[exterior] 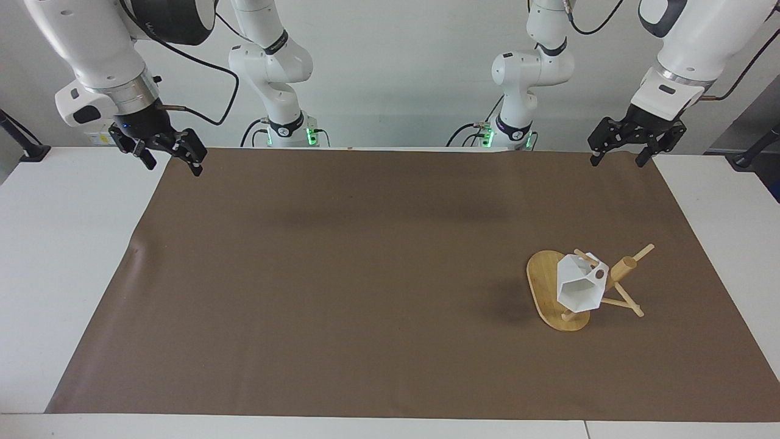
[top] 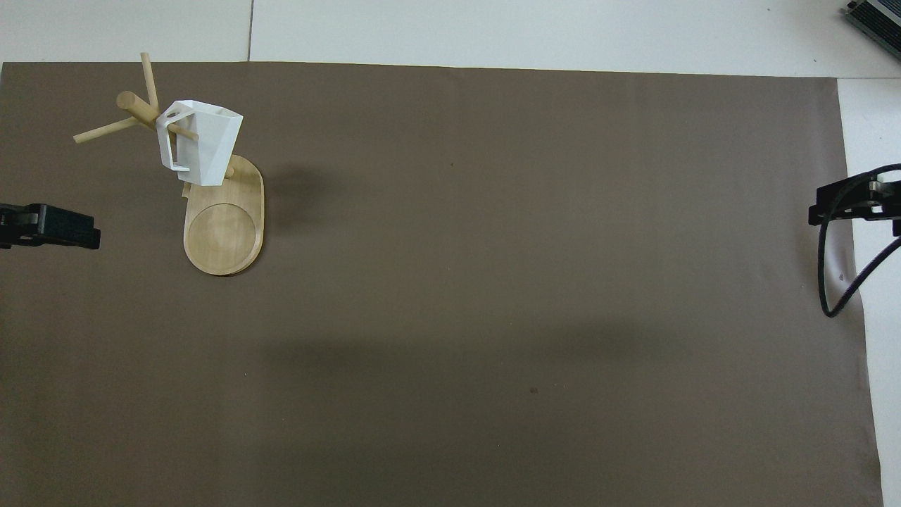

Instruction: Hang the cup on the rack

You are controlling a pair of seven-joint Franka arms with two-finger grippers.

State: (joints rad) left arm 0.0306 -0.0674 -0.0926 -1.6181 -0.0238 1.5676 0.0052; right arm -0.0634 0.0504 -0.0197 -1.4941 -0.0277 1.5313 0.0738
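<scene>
A small white faceted cup (exterior: 579, 288) with a hexagonal rim hangs on a light bamboo rack (exterior: 563, 299), its flat pierced handle threaded over one thin peg beside the thick central post. In the facing view this pair sits at the lower right of the frame; in the overhead view the cup (top: 198, 142) and rack (top: 224, 229) appear at the upper left. The rack's oval base rests on a brown mat (exterior: 365, 292) covering a white worktop (exterior: 61, 244). The left hand (exterior: 620, 160) hangs at the upper right of the facing view, over the mat's corner, fingers spread apart and holding nothing. The right hand (exterior: 172, 164) (also empty, fingers parted) hangs at the upper left, over the mat's edge. Both are well apart from the cup.
</scene>
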